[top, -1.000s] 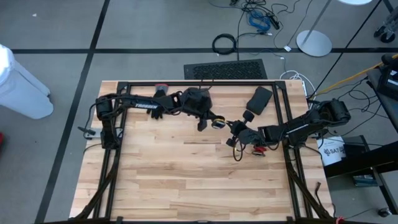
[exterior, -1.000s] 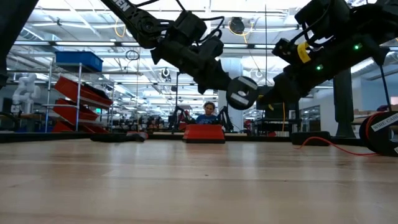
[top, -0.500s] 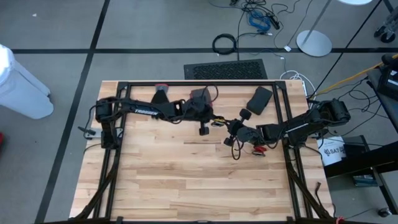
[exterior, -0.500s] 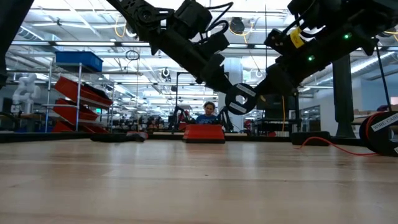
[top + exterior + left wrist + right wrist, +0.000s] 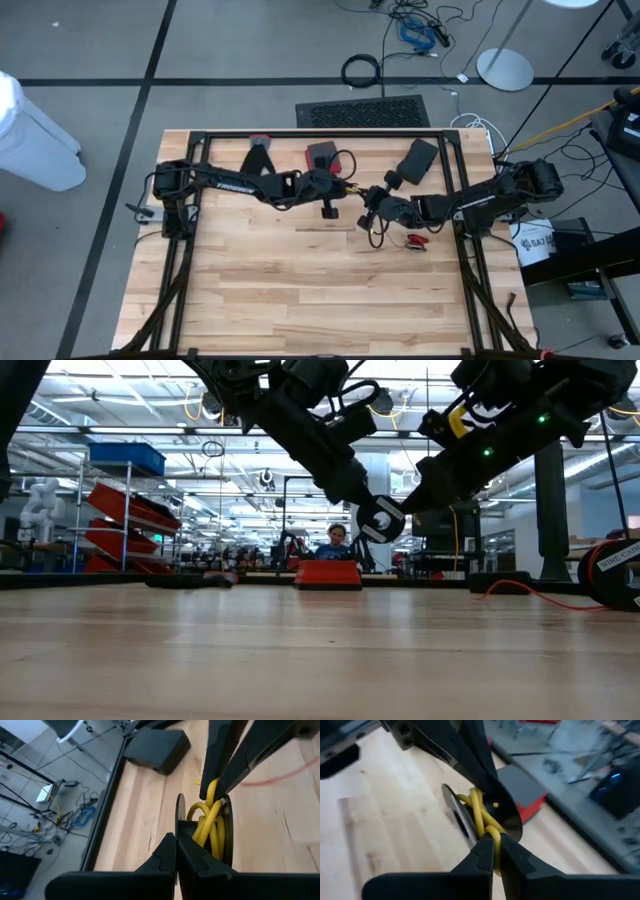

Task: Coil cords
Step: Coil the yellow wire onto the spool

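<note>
A yellow cord (image 5: 209, 820) is wound between the two discs of a small dark reel (image 5: 378, 520), which hangs above the table's middle. My left gripper (image 5: 175, 840) reaches it from the table's left and is shut at one disc. My right gripper (image 5: 493, 846) comes from the table's right and is shut on the cord. In the high view the two grippers (image 5: 352, 196) (image 5: 372, 206) nearly meet. A thin black cord (image 5: 376, 232) loops below the right gripper. A red-tipped piece (image 5: 416, 241) lies on the table. My left gripper's shut fingertips meet the rim of one reel disc (image 5: 179, 822), slanting down from the table's left. Whether they also catch a strand of cord I cannot tell. The reel is clear of the table. My right gripper pinches a loop of the yellow cord (image 5: 492, 834) between its fingertips, at the coil's outer edge. The fingers slant down from the table's right. The strand runs from the fingertips onto the reel.
A black box (image 5: 418, 158), a red box (image 5: 322, 154) and a black glove (image 5: 258, 156) lie along the far edge. A black frame (image 5: 300, 136) rims the table. The near half of the wooden top (image 5: 300, 290) is bare.
My left arm has swung toward the table's near edge and its wrist has rolled, uncovering the red box at the far edge. The reel, held between both grippers, has shifted slightly toward the table's left and stays clear of the table.
</note>
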`<control>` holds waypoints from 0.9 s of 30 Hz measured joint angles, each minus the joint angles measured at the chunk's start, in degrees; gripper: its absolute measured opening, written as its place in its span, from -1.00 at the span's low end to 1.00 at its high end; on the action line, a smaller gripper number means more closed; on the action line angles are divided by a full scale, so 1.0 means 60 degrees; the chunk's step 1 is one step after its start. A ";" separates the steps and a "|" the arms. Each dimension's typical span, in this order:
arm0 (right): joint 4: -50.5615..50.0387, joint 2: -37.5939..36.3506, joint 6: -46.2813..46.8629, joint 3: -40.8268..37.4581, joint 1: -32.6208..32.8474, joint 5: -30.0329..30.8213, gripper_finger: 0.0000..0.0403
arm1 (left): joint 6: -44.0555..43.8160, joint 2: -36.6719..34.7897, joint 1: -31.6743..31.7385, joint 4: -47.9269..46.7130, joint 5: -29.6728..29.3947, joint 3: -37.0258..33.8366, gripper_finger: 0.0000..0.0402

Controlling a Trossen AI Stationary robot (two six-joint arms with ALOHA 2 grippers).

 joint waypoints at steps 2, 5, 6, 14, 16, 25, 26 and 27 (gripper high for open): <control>-0.0103 0.0000 0.0209 0.0002 -0.0183 -0.0579 -0.94 | 0.0201 0.0005 -0.0004 -0.0224 -0.0018 0.0000 -1.00; -0.0202 0.0000 0.0398 0.0002 -0.0383 -0.1180 -0.94 | 0.0564 0.0113 0.0000 -0.0328 -0.0065 -0.0009 -1.00; -0.0217 0.0000 0.0444 0.0002 -0.0442 -0.1388 -0.94 | 0.0698 0.0164 0.0000 -0.0380 -0.0078 -0.0011 -1.00; -0.0742 0.0010 0.0989 0.0002 -0.0789 -0.2477 -0.96 | 0.1665 0.1098 -0.0142 -0.0142 -0.0890 -0.0015 -1.00; -0.0843 0.0069 0.1116 0.0002 -0.0803 -0.2485 -0.95 | 0.2038 0.1352 -0.0223 0.0027 -0.1298 -0.0022 -1.00; -0.0764 0.1163 0.1376 0.0014 -0.0772 -0.2475 -0.94 | 0.2931 0.2030 -0.0448 0.1184 -0.2350 -0.0051 -1.00; -0.0670 0.1338 0.1396 0.0015 -0.0770 -0.2458 -0.94 | 0.3000 0.2095 -0.0448 0.1184 -0.2429 -0.0051 -1.00; -0.0561 0.1521 0.1423 0.0013 -0.0769 -0.2420 -0.94 | 0.3020 0.2143 -0.0448 0.1184 -0.2483 -0.0051 -1.00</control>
